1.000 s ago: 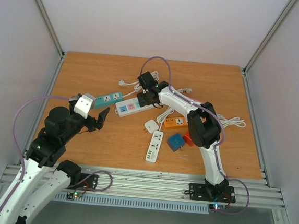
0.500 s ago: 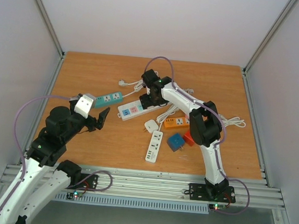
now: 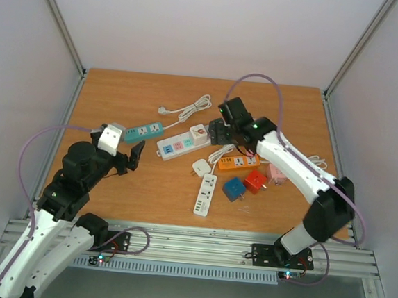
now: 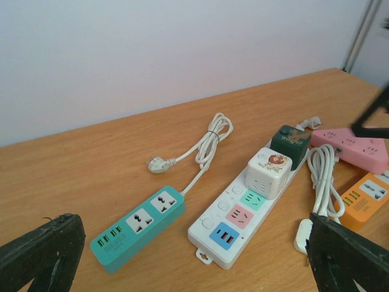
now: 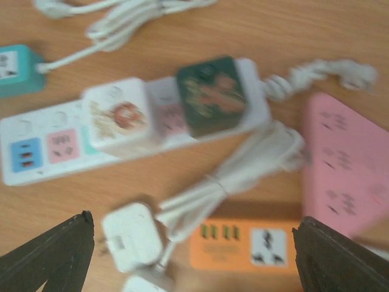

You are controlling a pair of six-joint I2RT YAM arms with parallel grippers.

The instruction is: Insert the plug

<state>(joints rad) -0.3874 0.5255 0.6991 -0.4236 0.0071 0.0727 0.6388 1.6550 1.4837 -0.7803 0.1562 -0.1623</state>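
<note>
A white power strip (image 3: 175, 145) with coloured sockets lies mid-table. A white cube plug (image 3: 199, 133) sits in it near its right end, with a dark green cube plug (image 5: 211, 94) beside it at that end. Both also show in the left wrist view, the white cube (image 4: 270, 170) and the green cube (image 4: 290, 141). My right gripper (image 3: 216, 132) is well up over the table near the strip's right end, open and empty (image 5: 191, 255). My left gripper (image 3: 134, 156) is open and empty (image 4: 194, 255), held high to the left of the strips.
A teal strip (image 3: 145, 131) with a coiled white cord (image 3: 188, 108) lies at the left. An orange strip (image 3: 234, 162), a white adapter (image 3: 201, 167), a small white strip (image 3: 206, 194), a blue cube (image 3: 234, 189), a red cube (image 3: 255, 181) and a pink strip (image 3: 277, 174) lie to the right.
My right arm has swung right and its gripper has drawn back from the white strip, leaving the white cube plug standing on it. The left arm has barely moved.
</note>
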